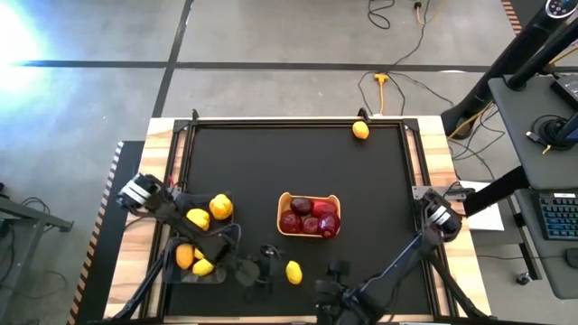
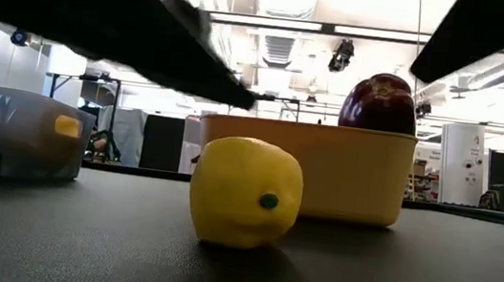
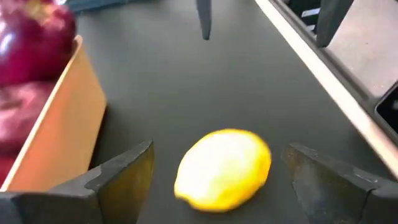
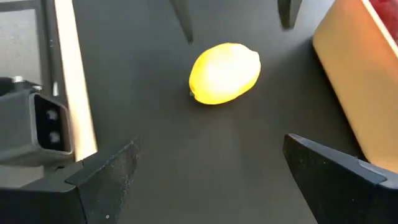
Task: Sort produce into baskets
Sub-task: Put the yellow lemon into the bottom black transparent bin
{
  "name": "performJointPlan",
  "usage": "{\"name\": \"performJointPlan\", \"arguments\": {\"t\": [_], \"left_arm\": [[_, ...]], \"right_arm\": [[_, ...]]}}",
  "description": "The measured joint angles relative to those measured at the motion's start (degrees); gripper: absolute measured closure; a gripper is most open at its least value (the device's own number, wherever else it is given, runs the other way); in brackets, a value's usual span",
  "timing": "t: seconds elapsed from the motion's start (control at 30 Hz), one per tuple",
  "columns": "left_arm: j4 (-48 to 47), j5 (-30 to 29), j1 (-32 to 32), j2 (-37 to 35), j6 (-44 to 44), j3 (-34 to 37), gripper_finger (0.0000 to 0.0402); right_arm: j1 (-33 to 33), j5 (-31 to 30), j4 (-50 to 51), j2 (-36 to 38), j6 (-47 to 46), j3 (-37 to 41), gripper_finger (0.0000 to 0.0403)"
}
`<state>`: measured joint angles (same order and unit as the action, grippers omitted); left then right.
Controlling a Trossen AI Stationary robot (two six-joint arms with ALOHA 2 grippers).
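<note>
Across the black desk (image 1: 298, 162), the biggest thing was the tan tray (image 1: 282, 206) near the middle, its long sides running left to right, filled with dark red fruits (image 1: 312, 218); in the low view one red fruit (image 2: 379, 102) rose above the tray's rim. At the left edge sat a dark bin (image 1: 200, 236) under the left arm, holding several yellow pieces (image 1: 200, 218).

Just in front of the tray, apart from it, lay a lemon (image 1: 293, 272) on bare desk. Its long axis ran roughly front to back in the high view, slightly tilted. In the low view its stem end (image 2: 269, 201) faced the camera.

Both end effectors flanked this lemon at the front edge. The left end effector (image 1: 262, 267) sat just left of it, fingers (image 3: 118, 171) spread wide, with the lemon between them but untouched. The right end effector (image 1: 332, 273) sat near the lemon's right side, fingers (image 4: 106, 171) also spread and holding nothing, the lemon lying beyond their tips.

A second lemon (image 1: 360, 130) rested alone at the far edge, well apart from everything.
</note>
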<state>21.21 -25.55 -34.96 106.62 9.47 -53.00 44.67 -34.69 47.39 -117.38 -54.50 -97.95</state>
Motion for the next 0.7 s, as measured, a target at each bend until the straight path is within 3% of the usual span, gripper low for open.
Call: {"name": "performJointPlan", "arguments": {"t": [0.27, 0.37, 0.53, 0.7], "left_arm": [[-8.7, 1.1, 0.1, 8.0, -4.0, -11.3, 0.0069], [-21.6, 8.2, 1.3, 9.3, -8.4, -19.0, 0.0069], [-44.6, 13.5, 3.2, 10.5, -17.9, -32.5, 0.0069], [-49.7, 19.6, 5.1, 15.7, -24.0, -37.0, 0.0069]], "right_arm": [[0.8, -2.0, 2.1, 0.1, -1.0, -0.9, 0.0016], [0.8, -1.8, 2.2, 0.1, -0.8, -0.7, 0.0016], [0.8, -1.4, 2.5, 0.1, -1.8, -0.7, 0.0016], [0.8, -1.4, 2.7, 0.1, -2.1, -0.3, 0.0016]]}}
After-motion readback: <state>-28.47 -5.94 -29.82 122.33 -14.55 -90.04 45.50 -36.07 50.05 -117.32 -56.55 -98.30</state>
